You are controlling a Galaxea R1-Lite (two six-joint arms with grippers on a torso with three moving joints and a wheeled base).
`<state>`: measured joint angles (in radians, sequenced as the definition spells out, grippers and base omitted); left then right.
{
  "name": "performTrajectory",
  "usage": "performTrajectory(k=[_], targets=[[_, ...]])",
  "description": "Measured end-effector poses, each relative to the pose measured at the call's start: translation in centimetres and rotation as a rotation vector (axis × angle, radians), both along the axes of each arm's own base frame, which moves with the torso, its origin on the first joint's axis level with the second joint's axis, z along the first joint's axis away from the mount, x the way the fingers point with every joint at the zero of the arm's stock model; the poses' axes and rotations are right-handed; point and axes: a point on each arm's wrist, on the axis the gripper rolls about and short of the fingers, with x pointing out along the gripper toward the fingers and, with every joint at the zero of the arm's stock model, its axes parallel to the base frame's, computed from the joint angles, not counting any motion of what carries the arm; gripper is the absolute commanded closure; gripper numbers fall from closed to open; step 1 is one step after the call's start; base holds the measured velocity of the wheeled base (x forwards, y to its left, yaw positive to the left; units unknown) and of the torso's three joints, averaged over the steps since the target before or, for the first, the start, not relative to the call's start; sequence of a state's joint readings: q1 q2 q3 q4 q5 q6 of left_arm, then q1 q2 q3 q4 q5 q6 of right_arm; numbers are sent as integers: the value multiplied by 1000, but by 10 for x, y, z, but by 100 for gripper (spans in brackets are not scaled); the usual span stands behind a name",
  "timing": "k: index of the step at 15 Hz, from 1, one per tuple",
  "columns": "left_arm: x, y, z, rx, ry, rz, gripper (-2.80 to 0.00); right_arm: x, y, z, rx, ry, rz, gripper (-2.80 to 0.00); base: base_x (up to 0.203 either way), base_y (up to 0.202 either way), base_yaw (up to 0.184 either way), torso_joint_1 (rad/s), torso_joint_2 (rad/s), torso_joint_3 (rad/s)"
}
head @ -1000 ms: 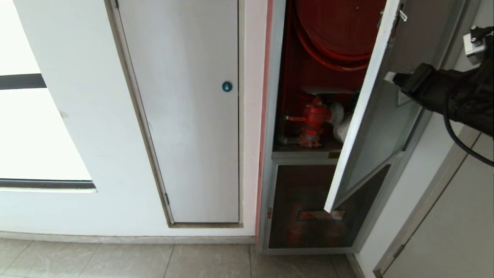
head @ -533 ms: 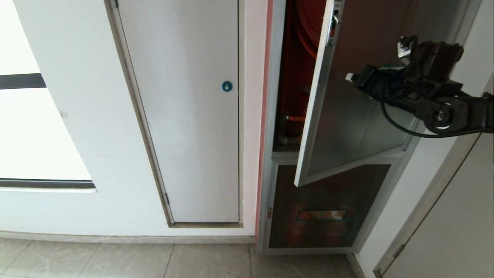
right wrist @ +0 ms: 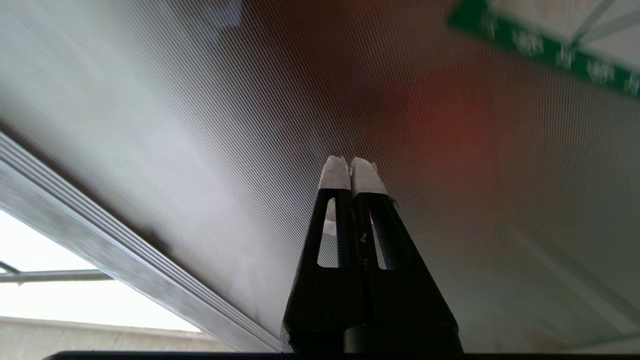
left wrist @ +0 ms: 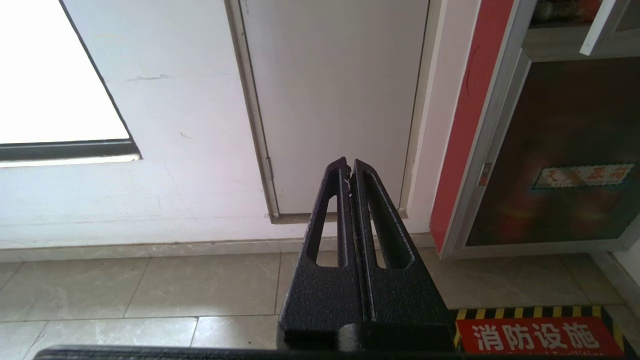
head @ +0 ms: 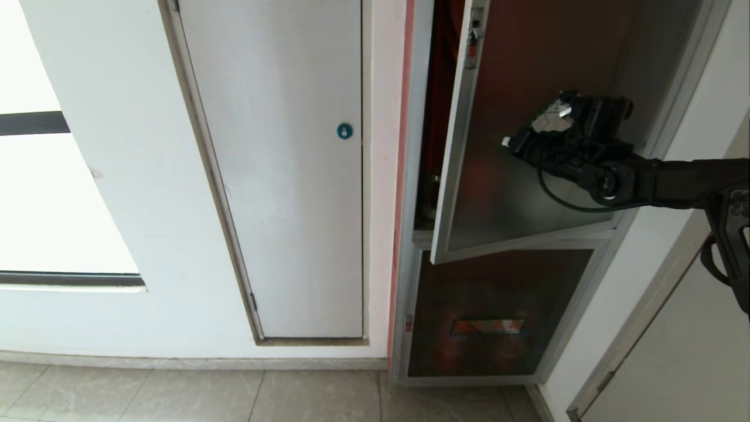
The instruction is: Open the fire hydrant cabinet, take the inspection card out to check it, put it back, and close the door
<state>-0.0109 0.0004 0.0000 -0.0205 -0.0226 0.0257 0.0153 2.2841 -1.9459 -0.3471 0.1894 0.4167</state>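
glass door [head: 527,193] nearly shut; right gripper [head: 507,142] fingers together against it; white door [head: 281,164] beside.

Black right arm [head: 674,176], looped cable, white-tipped end effector [right wrist: 350,172].

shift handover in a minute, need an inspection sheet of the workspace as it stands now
surface: beige tiled floor, red sign with yellow-black border in front of the cabinet
job's things: silver-framed fire hydrant cabinet; its dark tinted glass door ajar, narrow gap at the latch side; inspection card not seen
clutter: nothing seen
grippers: right gripper shut, tips at the door glass; left gripper shut, low, pointing at the wall base
cables: black cable looping under the right wrist
surroundings: plain white door with blue round lock; lower glass door with red label strip
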Motion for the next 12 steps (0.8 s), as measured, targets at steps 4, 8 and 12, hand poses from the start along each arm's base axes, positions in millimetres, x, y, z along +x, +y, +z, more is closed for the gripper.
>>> performTrajectory(k=[4,8,12], targets=[[0,0,0,0,0,0,0,2,0,-6,-2,32,-2,0,0,0,0,0,0,0],[0,0,0,0,0,0,0,-16,0,4,-3,59,-2,0,0,0,0,0,0,0],[0,0,0,0,0,0,0,-59,1,10,-30,117,4,0,0,0,0,0,0,0]])
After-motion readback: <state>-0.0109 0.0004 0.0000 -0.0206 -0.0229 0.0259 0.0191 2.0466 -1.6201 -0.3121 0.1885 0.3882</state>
